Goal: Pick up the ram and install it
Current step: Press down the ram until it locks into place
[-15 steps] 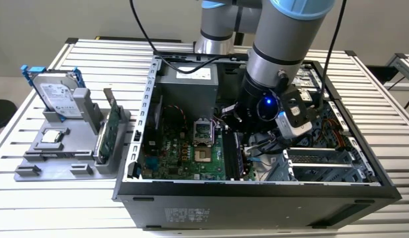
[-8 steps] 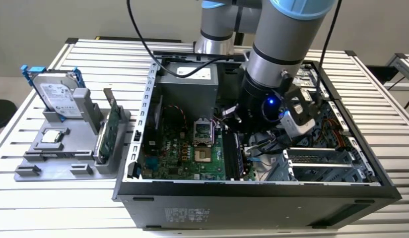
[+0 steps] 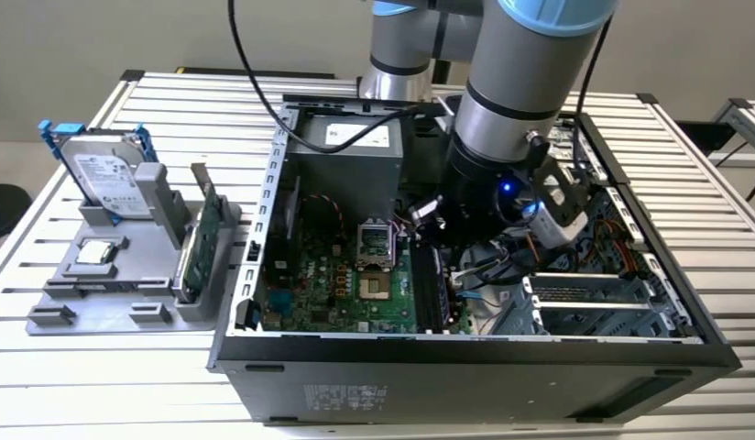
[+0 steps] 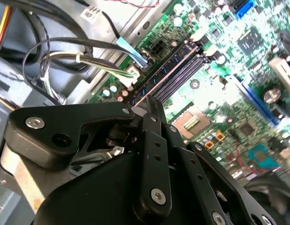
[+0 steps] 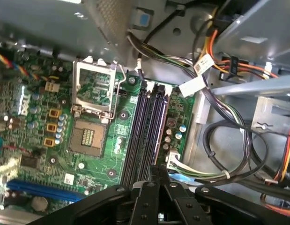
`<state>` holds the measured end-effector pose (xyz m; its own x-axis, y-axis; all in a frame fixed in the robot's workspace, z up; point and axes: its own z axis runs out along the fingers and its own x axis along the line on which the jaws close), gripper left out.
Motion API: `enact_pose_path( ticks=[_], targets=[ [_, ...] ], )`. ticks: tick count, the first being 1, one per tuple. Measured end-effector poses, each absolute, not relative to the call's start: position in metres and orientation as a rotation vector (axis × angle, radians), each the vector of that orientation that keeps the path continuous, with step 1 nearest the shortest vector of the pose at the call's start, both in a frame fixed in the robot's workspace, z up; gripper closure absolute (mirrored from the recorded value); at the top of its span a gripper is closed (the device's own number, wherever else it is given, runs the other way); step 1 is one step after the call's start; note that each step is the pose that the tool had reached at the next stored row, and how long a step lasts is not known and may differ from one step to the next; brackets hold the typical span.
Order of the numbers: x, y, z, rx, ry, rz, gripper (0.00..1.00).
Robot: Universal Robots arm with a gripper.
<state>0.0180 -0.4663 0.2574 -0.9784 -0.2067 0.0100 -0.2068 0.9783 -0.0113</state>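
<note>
**Tool on ram at the memory slots, inside the case**

The arm [image 3: 524, 82] reaches down into the open computer case [image 3: 475, 357] on the slatted tabletop [image 3: 109, 385]. In both wrist views the tool [image 5: 156, 174] [image 4: 152, 105] has its fingers pressed together, tips at one end of the ram [image 5: 159, 126] [image 4: 166, 75]. Can't tell whether it pinches the stick or just touches it.

The ram stands on edge in the memory slot line nearest the cable bundle [image 5: 219, 140]. Its long axis runs along the slots, parallel to the empty dark slots beside it. Can't tell if it's fully seated. The cables loop just beside that slot, crowding the tool. The processor socket [image 5: 91, 136] sits on the other side of the slots.

In the exterior view, the ram [image 3: 429, 284] is a dark strip along the board edge. At the exterior view's left, outside the case, a gray holder [image 3: 96, 284] carries a hard drive [image 3: 109, 179] and a green card [image 3: 197, 252].
</note>
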Motion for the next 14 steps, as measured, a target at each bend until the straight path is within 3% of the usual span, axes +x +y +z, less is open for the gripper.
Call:
enact_pose_path(
  ticks=[14],
  targets=[
    [0.018, -0.4663, 0.257, 0.719, -3.051, 0.021, 1.0]
  ],
)
